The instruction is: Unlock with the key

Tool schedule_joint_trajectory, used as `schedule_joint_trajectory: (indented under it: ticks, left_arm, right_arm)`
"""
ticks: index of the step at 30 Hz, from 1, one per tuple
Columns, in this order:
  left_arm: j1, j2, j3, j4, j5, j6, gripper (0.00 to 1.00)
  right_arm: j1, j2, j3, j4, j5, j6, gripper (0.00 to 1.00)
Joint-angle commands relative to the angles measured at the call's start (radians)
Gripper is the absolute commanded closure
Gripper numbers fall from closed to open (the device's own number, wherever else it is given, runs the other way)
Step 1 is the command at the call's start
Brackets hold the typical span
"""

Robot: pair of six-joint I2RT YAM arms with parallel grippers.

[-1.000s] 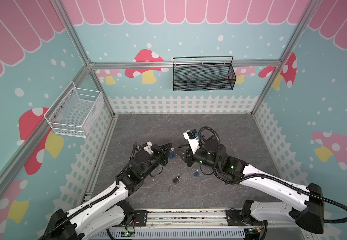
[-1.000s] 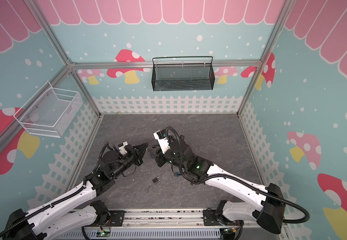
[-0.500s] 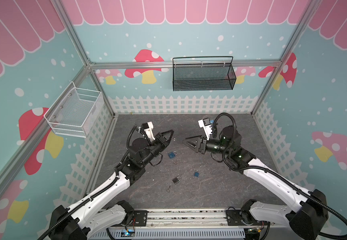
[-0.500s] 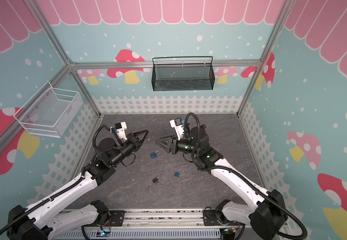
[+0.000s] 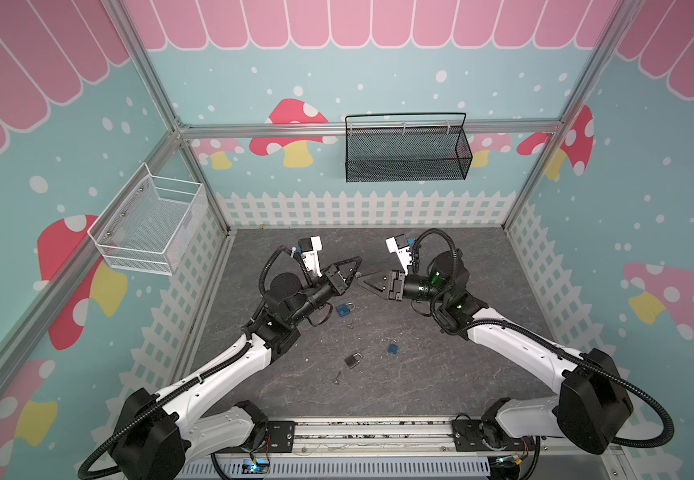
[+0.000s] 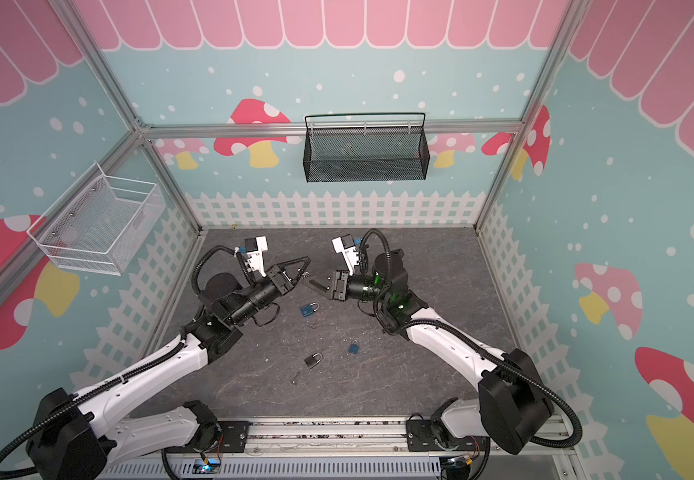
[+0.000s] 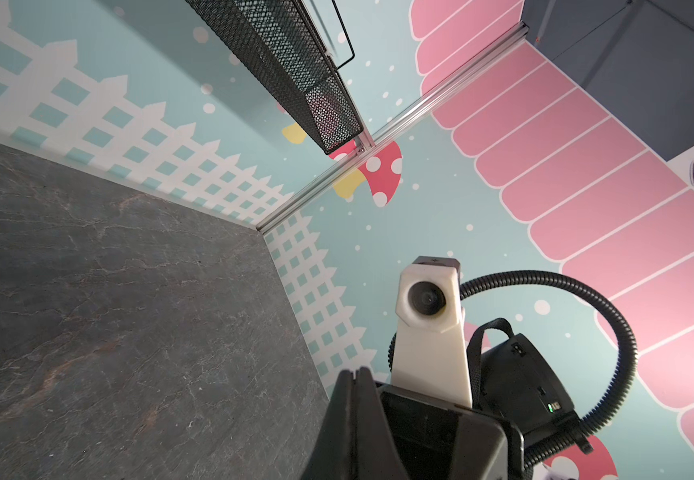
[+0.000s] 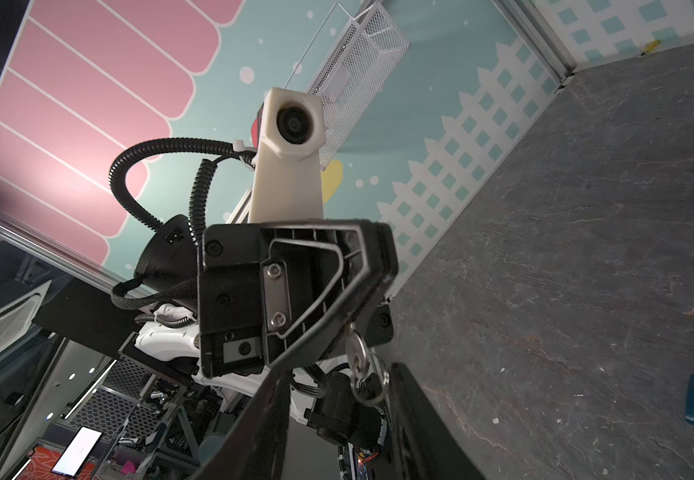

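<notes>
Only right wrist view clearly shows left tool [image 8: 358,322] pinching key [image 8: 356,352].

We see two arms, the left arm [image 5: 220,370] and the right arm [image 5: 515,336], each with white shells on the long links and black housings at the joints and at the bulky shoulders [image 5: 590,407]. Black corrugated hose [image 8: 179,145] loops along both. A small green light [image 5: 457,306] glows on the right arm. Each wrist carries a white, angular camera mount [image 8: 291,166] with a round dark lens. The left gripper [image 5: 355,268] is black. Its fingers [image 8: 316,270] are triangular and ribbed, with a silver plate [image 8: 275,295] fixed by two screws.
</notes>
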Motion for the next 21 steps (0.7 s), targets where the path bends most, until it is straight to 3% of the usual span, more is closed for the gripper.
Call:
schedule_joint_trajectory:
  ticks: [1, 21]
  left_arm:
    - [0.004, 0.003, 0.017, 0.047, 0.045, 0.031, 1.0]
    - [0.003, 0.014, 0.022, 0.082, 0.067, 0.015, 1.0]
  right_arm:
    - [-0.01, 0.007, -0.01, 0.07, 0.001, 0.033, 0.62]
    - [-0.013, 0.026, -0.028, 0.139, -0.005, 0.08, 0.81]
